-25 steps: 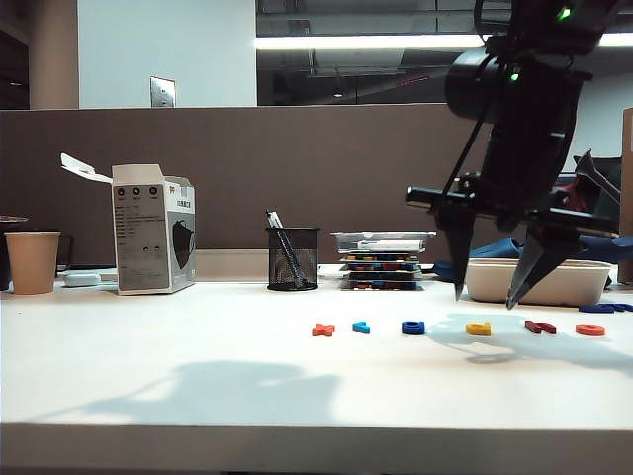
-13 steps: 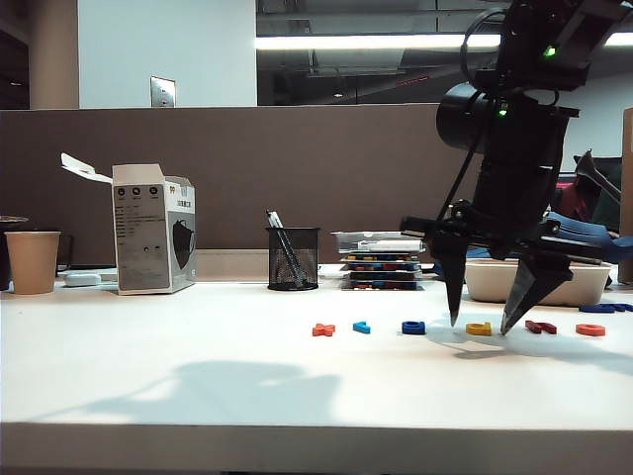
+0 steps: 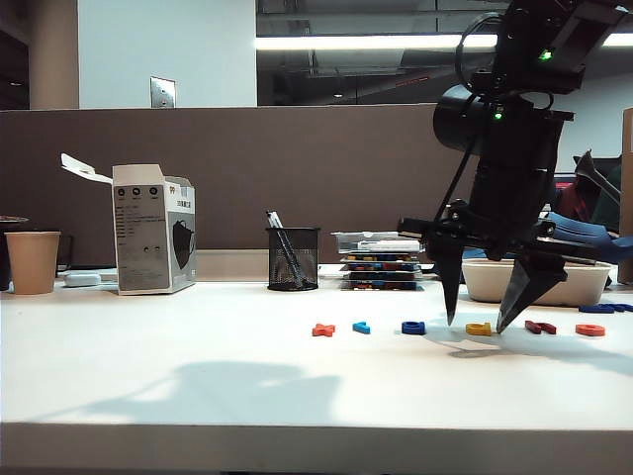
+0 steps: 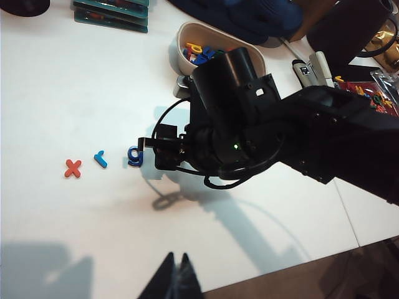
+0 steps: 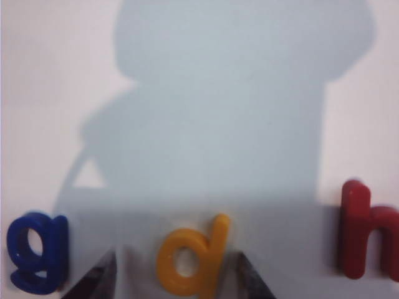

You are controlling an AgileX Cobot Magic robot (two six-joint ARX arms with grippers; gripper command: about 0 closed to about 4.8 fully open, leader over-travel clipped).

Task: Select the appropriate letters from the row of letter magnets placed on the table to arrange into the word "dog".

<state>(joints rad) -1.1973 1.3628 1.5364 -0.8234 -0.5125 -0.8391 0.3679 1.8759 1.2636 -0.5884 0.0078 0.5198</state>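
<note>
An office; cubicle partition (image 3: 247, 178), pen cup (image 3: 293, 258), white desk (image 3: 198, 376).

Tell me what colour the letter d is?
Yellow: the letter d, clearest in the right wrist view.

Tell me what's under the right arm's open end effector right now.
The yellow letter d lies flat on the white table, between the right end effector's spread tips. The blue g and red h lie on either side of it. Contact can't be judged.

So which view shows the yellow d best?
The right wrist view: the d is large and readable between the open right hand's fingertips. The exterior view shows a small yellow blob; in the left wrist view the right arm hides it.
</note>
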